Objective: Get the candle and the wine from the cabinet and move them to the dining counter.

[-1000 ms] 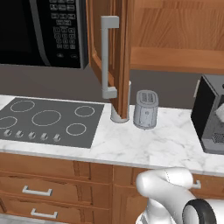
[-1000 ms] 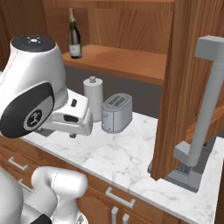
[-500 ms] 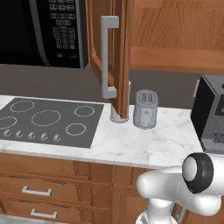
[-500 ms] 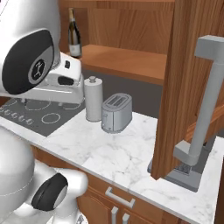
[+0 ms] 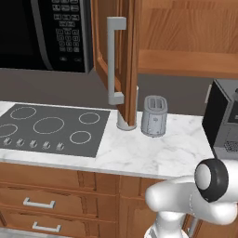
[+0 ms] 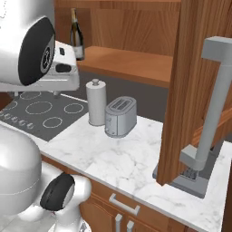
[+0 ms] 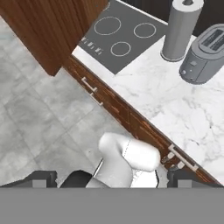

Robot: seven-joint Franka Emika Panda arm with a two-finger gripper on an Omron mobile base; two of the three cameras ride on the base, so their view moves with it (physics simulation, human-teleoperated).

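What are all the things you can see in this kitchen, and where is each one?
wine: one, dark bottle with a light label, standing on the open cabinet's shelf.
cabinet: one, brown wood, on the wall, its door swung open with a long grey handle.
canister: one, tall and grey, on the marble worktop next to the toaster.
toaster: one, grey, on the worktop.
cooktop: one, dark grey with ring marks, set in the worktop.
microwave: one, black, on the wall above the cooktop.
coffee machine: one, dark, at the worktop's right end.
worktop: one, white-grey marble, over wooden drawers.
hand: one, fingers spread apart, holding nothing, looking down at the floor.
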